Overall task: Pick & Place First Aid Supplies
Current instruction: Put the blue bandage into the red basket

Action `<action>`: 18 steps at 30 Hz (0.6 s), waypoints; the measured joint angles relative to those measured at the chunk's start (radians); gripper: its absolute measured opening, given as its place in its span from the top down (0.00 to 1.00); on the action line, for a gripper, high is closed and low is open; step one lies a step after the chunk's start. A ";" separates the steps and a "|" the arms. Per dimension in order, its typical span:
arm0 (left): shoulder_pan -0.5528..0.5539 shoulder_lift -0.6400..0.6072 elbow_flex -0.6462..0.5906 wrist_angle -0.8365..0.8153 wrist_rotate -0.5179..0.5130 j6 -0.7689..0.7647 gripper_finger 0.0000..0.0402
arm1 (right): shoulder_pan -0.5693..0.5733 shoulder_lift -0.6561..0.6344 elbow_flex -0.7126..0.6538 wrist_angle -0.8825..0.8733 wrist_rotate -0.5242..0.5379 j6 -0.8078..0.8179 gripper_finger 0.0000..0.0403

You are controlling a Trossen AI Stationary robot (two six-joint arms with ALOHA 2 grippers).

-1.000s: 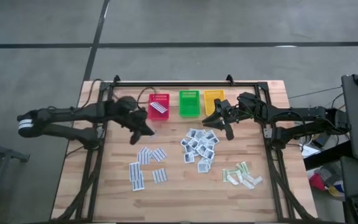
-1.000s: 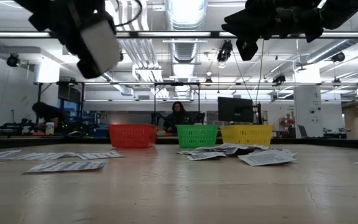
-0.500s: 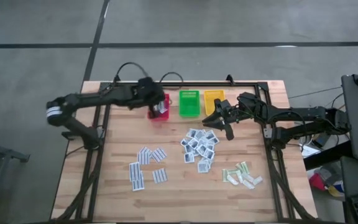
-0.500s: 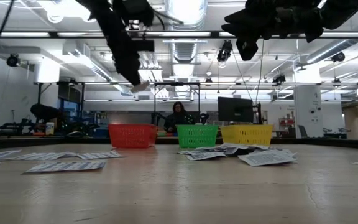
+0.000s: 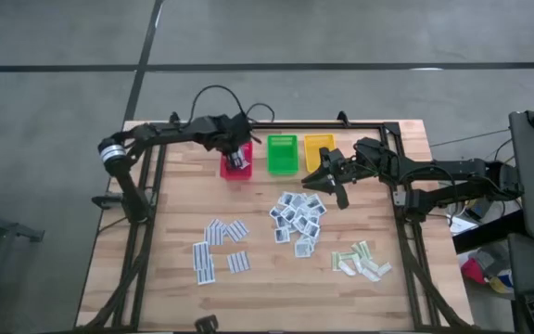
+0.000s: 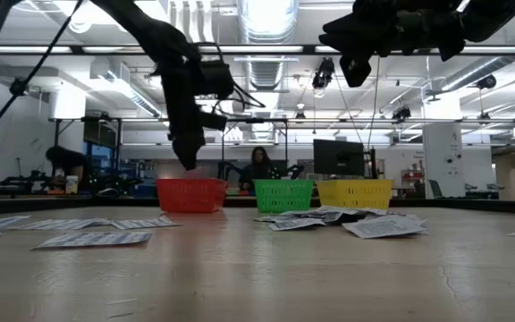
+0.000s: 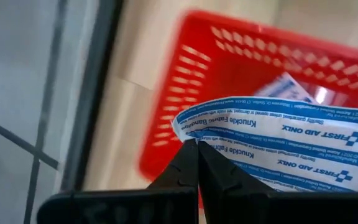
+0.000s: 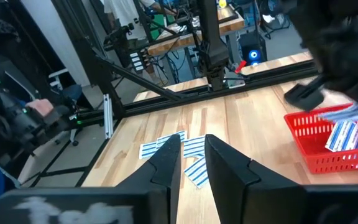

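— Since a second ago the left arm has swung from above the bench to the red basket (image 5: 235,167); its left hand (image 7: 197,144) now hangs over the basket's inside, fingers pinched shut on one corner of a knuckle bandage packet (image 7: 291,146).

— And how does that packet behave?

— My guess: feather-light, thin and limp. It fans out flat beyond the fingertips, so a corner pinch carries it, but the slick wrapper could slide if the grip loosened. Another packet already lies in the basket beneath the hand.

— Where would you take the rest?

— By an edge or corner that overhangs a neighbour. The striped oblong packets (image 5: 219,249) lie on the bench, well short of the left hand. Flat on wood, they probably need a fingertip under an edge.

— And to the right?

— The square packets (image 5: 297,219) lie heaped just below the right hand (image 5: 335,182), which hovers with fingers slightly parted, holding nothing. The pale strips (image 5: 361,261) lie farther out.
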 joint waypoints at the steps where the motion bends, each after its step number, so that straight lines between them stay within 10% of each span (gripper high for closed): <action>1: -0.003 0.009 -0.003 0.000 0.002 0.000 1.00 | 0.000 0.000 0.000 0.000 0.000 0.000 0.83; 18: -0.013 0.070 -0.010 0.020 0.011 -0.028 1.00 | 0.000 0.000 0.000 0.000 0.000 0.000 0.79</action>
